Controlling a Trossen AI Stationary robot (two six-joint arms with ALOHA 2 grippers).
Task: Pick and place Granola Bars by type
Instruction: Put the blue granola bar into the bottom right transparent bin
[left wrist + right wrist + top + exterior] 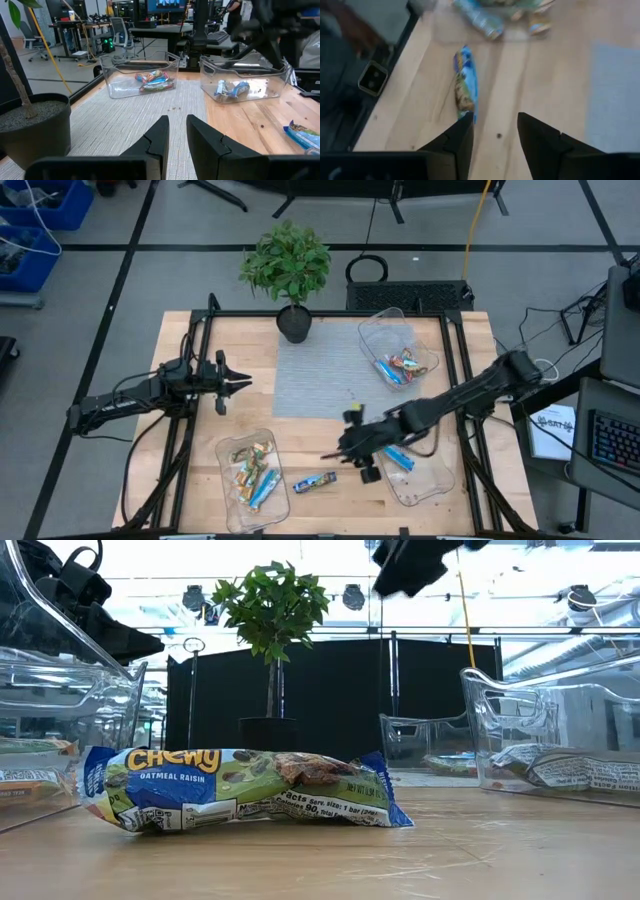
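A blue-wrapped granola bar (315, 481) lies flat on the wood near the table's front edge; it fills the low view (240, 790). My right gripper (332, 454) hovers open above the table just right of and beyond it. In the right wrist view the bar (466, 85) lies ahead of the spread fingers (495, 122), with nothing between them. Another blue bar (398, 457) rests in the near right tray (430, 485). My left gripper (243, 383) waits level at the left, its fingers (177, 125) slightly apart and holding nothing.
A near left tray (225, 450) holds several mixed bars. A far right tray (375, 330) holds a few more. A potted plant (290, 275) stands at the far edge, with a grey mat (315, 380) at mid-table. Bare wood lies around the loose bar.
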